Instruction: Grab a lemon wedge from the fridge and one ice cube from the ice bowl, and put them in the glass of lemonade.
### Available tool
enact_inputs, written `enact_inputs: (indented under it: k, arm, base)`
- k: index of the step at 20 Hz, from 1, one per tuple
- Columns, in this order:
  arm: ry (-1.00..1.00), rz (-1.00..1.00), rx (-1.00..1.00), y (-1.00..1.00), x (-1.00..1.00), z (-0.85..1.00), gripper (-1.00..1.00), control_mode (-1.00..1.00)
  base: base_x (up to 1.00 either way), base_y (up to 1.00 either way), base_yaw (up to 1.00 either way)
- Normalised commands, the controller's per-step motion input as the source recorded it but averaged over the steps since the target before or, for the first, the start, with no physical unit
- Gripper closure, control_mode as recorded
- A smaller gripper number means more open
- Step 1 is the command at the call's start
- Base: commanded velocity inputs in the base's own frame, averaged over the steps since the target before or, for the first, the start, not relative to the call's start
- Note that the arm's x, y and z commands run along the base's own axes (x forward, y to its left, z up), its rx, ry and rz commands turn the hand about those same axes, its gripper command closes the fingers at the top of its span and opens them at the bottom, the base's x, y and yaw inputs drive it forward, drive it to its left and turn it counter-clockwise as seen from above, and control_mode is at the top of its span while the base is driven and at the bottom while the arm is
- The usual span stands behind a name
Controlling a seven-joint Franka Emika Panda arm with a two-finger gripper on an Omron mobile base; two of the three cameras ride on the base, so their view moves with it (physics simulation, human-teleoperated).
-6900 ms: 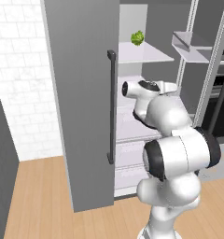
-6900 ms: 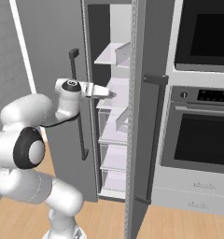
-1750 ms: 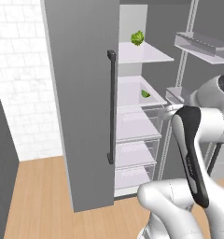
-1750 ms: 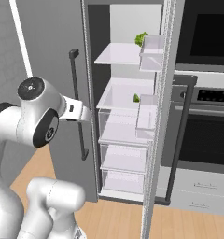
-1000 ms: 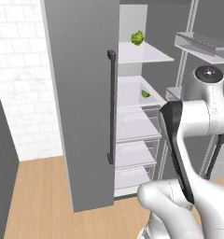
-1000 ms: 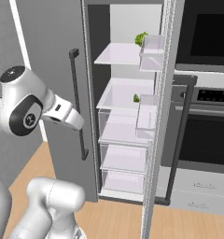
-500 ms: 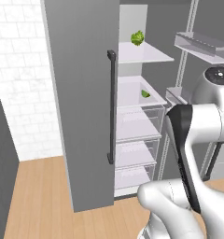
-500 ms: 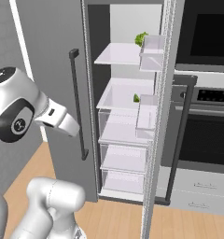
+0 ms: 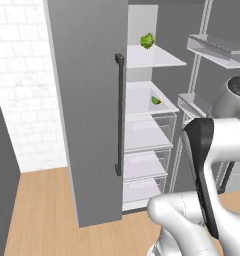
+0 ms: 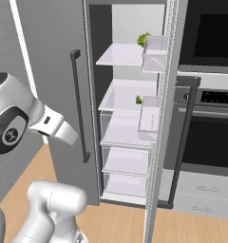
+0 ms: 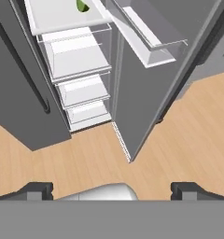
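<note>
- The arm is seen folded high and back from the fridge (image 10: 130, 118); in the left base view its white elbow and dark joint stand at the right edge, in front of the open right door
- In the right base view the forearm is seen at the left edge, angled down and to the right, in front of the left door (image 9: 87, 115)
- The gripper (image 11: 112, 189) is seen in the hand view as two dark finger tips (image 11: 37, 190) set far apart at the bottom; the jaws are spread wide and nothing is held between them
- The hand is pointed down at the wooden floor (image 11: 179, 140) before the fridge, well apart from the shelves
- The fridge is found with the right door swung open and the left door shut; the dark bar handle (image 9: 119, 115) of the left door is seen upright
- The lemon wedge (image 9: 155, 100) is seen lying on the second white shelf (image 9: 142, 102), toward its right rear; it is also caught at the top edge of the hand view (image 11: 82, 6) and just left of a door bin in the right base view (image 10: 138, 99)
- A ruffled leafy green clump (image 9: 147, 40) is noted on the top shelf, at the back
- Clear drawers (image 10: 125, 166) are stacked below the wedge's shelf
- The right door (image 10: 161, 118) with its clear bins (image 10: 154, 52) is seen edge-on between the shelves and the black oven column (image 10: 211, 95)
- The right door's bins stand close beside the wedge's shelf on its right side; the front of that shelf is left open toward the arm
</note>
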Motion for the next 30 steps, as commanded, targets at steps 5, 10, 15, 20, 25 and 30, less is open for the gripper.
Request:
enact_inputs:
  k: [5,10,15,20,25,30]
  arm:
    - [0.00,-0.01,0.00,0.00,0.00,0.00,-1.00,1.00]
    - [0.00,0.00,0.00,0.00,0.00,0.00,-1.00,1.00]
    - [0.00,0.00,0.00,0.00,0.00,0.00,-1.00,1.00]
    - [0.00,0.00,0.00,0.00,0.00,0.00,-1.00,1.00]
    - [0.00,0.00,0.00,0.00,0.00,0.00,-1.00,1.00]
    - [0.00,0.00,0.00,0.00,0.00,0.00,-1.00,1.00]
  base:
    - [0.10,-0.06,0.00]
    - [0.44,-0.18,0.00]
    - [0.76,-0.21,0.01]
    - [0.81,-0.25,0.06]
    - [0.48,-0.25,0.06]
    - [0.13,-0.43,0.09]
